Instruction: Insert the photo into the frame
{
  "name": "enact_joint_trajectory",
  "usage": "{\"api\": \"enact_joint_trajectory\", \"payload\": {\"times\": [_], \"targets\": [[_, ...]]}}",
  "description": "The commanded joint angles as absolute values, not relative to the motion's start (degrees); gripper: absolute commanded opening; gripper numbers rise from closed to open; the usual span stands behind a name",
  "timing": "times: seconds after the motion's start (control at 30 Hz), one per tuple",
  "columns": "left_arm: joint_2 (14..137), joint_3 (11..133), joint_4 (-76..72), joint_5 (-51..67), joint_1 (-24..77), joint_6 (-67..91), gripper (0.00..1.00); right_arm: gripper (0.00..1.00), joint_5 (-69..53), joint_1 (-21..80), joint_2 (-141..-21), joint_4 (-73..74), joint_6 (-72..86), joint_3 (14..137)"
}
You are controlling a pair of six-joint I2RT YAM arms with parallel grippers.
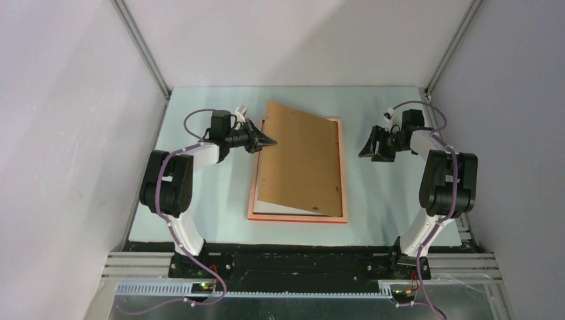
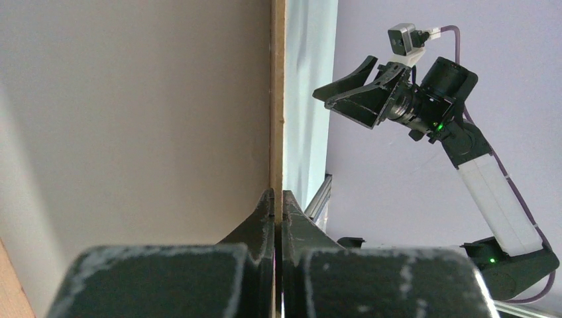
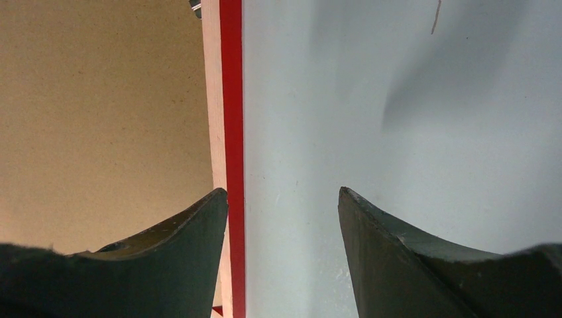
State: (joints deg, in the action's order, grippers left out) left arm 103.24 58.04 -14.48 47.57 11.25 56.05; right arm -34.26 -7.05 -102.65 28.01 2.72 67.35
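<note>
Purple cables (image 1: pixel 186 124) loop along white-and-black arms (image 1: pixel 174 183) (left pincer (image 2: pixel 278 199) scuffed whitish).

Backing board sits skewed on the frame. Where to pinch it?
Left edge near its far corner, from the left: the backing board is tilted up, that corner poking past the frame, so the thin edge is exposed. The left claw is shut on it there.

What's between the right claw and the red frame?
Only bare table lies between the right gripper and the frame; the top view shows it.

backing board (image 1: pixel 303 157) tilted up over frame (image 1: pixel 297 217) | left gripper (image 1: pixel 272 142) at board's 9 o'clock | right gripper (image 1: pixel 368 144) at frame's 3 o'clock
</note>
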Motion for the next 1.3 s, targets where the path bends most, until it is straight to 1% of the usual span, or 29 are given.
{"api": "enact_joint_trajectory", "payload": {"times": [0.0, 0.17, 0.27, 0.63, 0.73, 0.77, 0.87, 0.9, 0.93, 0.97, 1.0, 1.03, 1.07, 1.13, 1.27], "targets": [[103.6, 59.9, -17.6, 49.9, 12.0, 56.7, 0.00, 0.66, -35.3, -7.3, -102.9, 27.7, 1.7, 67.6], [103.6, 59.8, -17.5, 49.7, 12.0, 55.8, 0.00, 0.66, -35.4, -7.4, -102.9, 27.8, 1.7, 67.6], [103.2, 59.8, -16.1, 49.0, 12.0, 54.8, 0.04, 0.66, -35.5, -7.4, -103.1, 27.7, 1.8, 67.6], [103.2, 61.2, -10.7, 47.4, 12.0, 50.7, 0.35, 0.66, -35.6, -7.5, -103.0, 27.8, 1.7, 67.6], [103.2, 61.7, -9.0, 46.8, 11.9, 49.5, 0.49, 0.66, -35.6, -7.5, -103.0, 27.8, 1.8, 67.6], [103.2, 61.9, -8.1, 46.3, 12.0, 48.9, 0.52, 0.66, -35.6, -7.5, -103.0, 27.8, 1.8, 67.6], [103.2, 62.8, -5.6, 45.3, 12.0, 47.5, 0.65, 0.66, -35.7, -7.5, -103.0, 27.8, 1.8, 67.6], [103.1, 63.0, -4.5, 44.6, 12.0, 46.7, 0.67, 0.66, -35.7, -7.5, -103.0, 27.8, 1.8, 67.6], [103.1, 63.3, -3.9, 44.2, 12.0, 46.3, 0.74, 0.66, -35.7, -7.5, -103.1, 27.8, 1.8, 67.6], [103.1, 63.5, -2.6, 43.5, 12.0, 45.4, 0.78, 0.66, -35.7, -7.5, -103.1, 27.8, 1.8, 67.6], [103.0, 63.9, -1.9, 43.1, 12.0, 45.0, 0.84, 0.66, -35.7, -7.5, -103.1, 27.8, 1.8, 67.6], [103.1, 64.1, -0.7, 42.3, 12.0, 44.1, 0.86, 0.66, -35.7, -7.5, -103.1, 27.8, 1.8, 67.6], [103.1, 64.5, 0.5, 41.9, 12.0, 43.2, 0.91, 0.66, -35.7, -7.5, -103.1, 27.8, 1.8, 67.6], [103.1, 65.3, 3.4, 40.3, 12.2, 41.5, 0.98, 0.66, -35.7, -7.5, -103.0, 27.8, 1.9, 67.7], [103.0, 66.2, 6.6, 37.6, 12.4, 39.7, 1.00, 0.66, -35.8, -7.6, -102.9, 27.9, 1.9, 67.6]]}}
